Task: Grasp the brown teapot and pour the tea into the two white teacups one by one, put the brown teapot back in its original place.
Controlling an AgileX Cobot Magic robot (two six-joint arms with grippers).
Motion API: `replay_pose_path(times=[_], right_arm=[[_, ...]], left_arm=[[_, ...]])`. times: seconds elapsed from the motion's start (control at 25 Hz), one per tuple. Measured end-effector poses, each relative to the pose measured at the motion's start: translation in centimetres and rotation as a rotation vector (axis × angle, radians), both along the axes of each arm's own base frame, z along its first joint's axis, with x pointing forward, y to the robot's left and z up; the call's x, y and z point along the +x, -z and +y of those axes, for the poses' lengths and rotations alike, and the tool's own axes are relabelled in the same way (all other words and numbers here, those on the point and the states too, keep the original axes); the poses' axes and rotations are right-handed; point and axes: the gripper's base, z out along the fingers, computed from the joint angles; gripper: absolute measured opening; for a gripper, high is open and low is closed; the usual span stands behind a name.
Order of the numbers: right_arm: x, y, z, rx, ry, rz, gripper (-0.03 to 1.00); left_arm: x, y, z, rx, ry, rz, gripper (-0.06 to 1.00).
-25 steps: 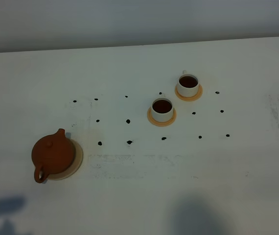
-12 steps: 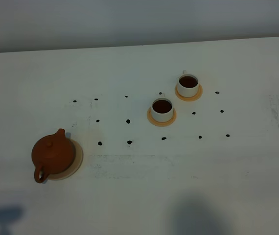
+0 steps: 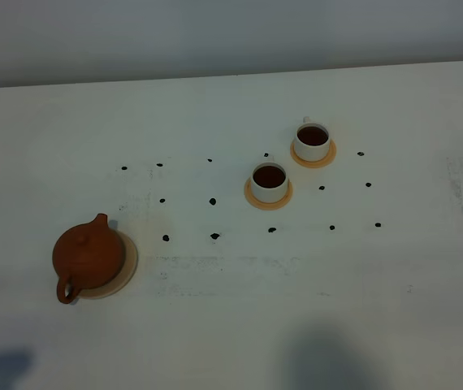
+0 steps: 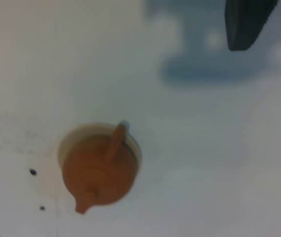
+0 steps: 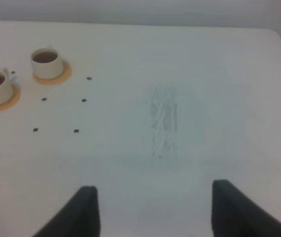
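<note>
Judging by the brown teapot [image 3: 88, 257] overhanging its beige disc [image 3: 126, 262], with both cups [image 3: 270, 182] full and left end effector [image 4: 246, 22] and right end effector [image 5: 150, 210] apart and empty, a bump could tip it.

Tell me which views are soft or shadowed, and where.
Exterior high: fairly sharp; two dark shadows along the near edge of the white table. Left wrist: blurred throughout; the squat reddish-brown clay teapot has soft edges, with a bluish shadow on the table beyond it. Right wrist: the two small white cylindrical teacups are readable, though the dark fingertips are soft.
</note>
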Motion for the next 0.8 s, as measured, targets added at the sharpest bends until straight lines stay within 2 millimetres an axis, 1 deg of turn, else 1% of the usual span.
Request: replay_pose_path(times=[0.16, 0.8], right_arm=[[0.00, 0.00, 0.00, 0.000, 0.000, 0.000, 0.48], [0.00, 0.00, 0.00, 0.000, 0.000, 0.000, 0.48]], left_arm=[[-0.84, 0.02, -0.16, -0.009, -0.005, -0.054, 0.51], [-0.83, 0.06, -0.37, -0.010, 0.022, -0.052, 0.51]])
